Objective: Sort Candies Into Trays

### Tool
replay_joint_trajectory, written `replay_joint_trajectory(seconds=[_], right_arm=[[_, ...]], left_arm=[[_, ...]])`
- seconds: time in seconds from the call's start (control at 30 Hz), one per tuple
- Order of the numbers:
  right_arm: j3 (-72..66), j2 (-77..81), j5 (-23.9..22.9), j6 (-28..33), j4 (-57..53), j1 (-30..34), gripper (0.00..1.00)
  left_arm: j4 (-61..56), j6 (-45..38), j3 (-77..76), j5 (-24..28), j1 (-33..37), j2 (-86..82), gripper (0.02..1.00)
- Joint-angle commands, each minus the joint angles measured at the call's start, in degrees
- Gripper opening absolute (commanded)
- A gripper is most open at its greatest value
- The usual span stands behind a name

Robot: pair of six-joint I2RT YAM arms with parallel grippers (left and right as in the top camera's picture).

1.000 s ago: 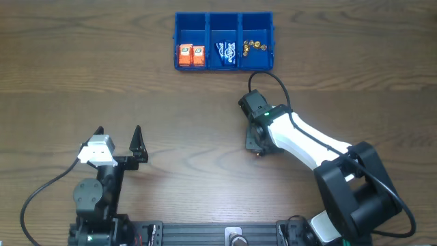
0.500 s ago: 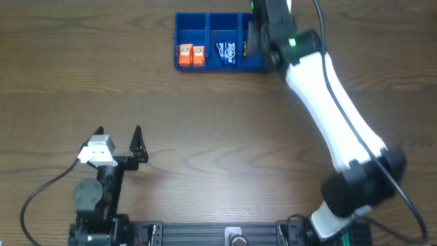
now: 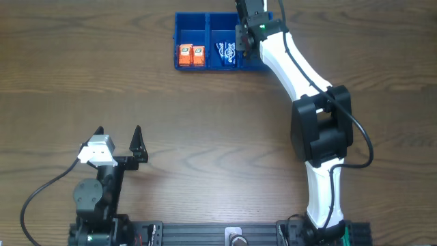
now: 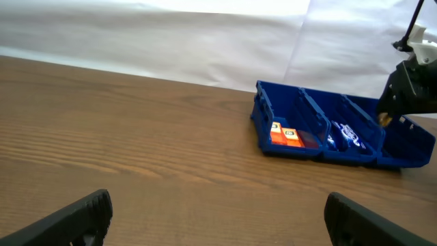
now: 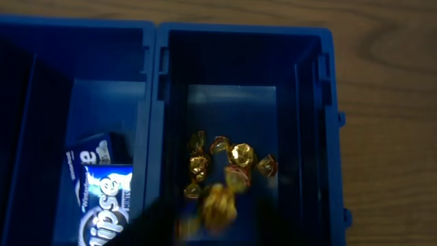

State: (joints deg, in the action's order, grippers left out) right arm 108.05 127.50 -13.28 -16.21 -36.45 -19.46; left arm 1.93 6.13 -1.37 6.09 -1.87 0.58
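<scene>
The right gripper (image 4: 390, 109) is open around a gold candy (image 5: 217, 205), too blurred to tell its axis, over the gold pile (image 5: 229, 164) in the right compartment of the crosswise tray (image 3: 192, 17). In the top view the arm (image 3: 300, 68) covers that compartment. The left gripper (image 3: 119, 131) gapes wide and empty, well apart.

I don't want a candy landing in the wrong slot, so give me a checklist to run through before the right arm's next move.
1. Right gripper above the gold-candy compartment of the tray: ok.
2. Gold candies lying together inside that compartment: ok.
3. Blurred gold candy nearest the wrist camera, let go or held: cannot tell.
4. Blue packet in the middle compartment, orange packs in the other end compartment: ok.
5. Left gripper open and well away from the tray: ok.
</scene>
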Motion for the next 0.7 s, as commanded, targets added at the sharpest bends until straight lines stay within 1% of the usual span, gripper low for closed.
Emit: replay_joint_trajectory(seconds=[0.03,0.13,0.23,0.3,0.4,0.47,0.53,0.6,0.63,0.67,0.7], right_arm=[[1.46,-0.85,-0.15,0.0,-0.33,0.9,0.54],[0.59,-6.43,-0.5,0.26,-2.45,1.73,0.544],[-4.92,-15.21,-2.86,0.26,-1.46,2.03,0.553],[-14.64,-25.92,-3.19,0.24,1.16,2.89,0.621],[-28.83,-40.0,-2.95,0.22,3.28,5.22,0.652],[-38.84,-50.4,-1.16,0.2,4.24,7.3,0.682],[-47.39,-59.69,0.61,0.17,5.22,9.53,0.737],[-55.17,-68.02,0.72,0.2,6.4,10.93,0.794],[-59.69,-72.52,0.72,0.2,7.76,11.39,0.86],[-65.16,-77.77,0.72,0.15,9.88,11.96,0.998],[-69.7,-81.74,0.83,-0.09,12.31,12.59,0.998]], left_arm=[[1.95,-0.37,1.09,1.01,0.39,-0.31,0.998],[1.95,-0.37,1.09,1.01,0.39,-0.31,0.998],[1.95,-0.37,1.09,1.01,0.39,-0.31,0.998],[1.95,-0.37,1.09,1.01,0.39,-0.31,0.998],[1.95,-0.37,1.09,1.01,0.39,-0.31,0.998],[1.95,-0.37,1.09,1.01,0.39,-0.31,0.998],[1.95,-0.37,1.09,1.01,0.39,-0.31,0.998],[1.95,-0.37,1.09,1.01,0.39,-0.31,0.996],[1.95,-0.37,1.09,1.01,0.39,-0.31,0.998],[1.95,-0.37,1.09,1.01,0.39,-0.31,0.998],[1.95,-0.37,1.09,1.01,0.39,-0.31,0.996]])
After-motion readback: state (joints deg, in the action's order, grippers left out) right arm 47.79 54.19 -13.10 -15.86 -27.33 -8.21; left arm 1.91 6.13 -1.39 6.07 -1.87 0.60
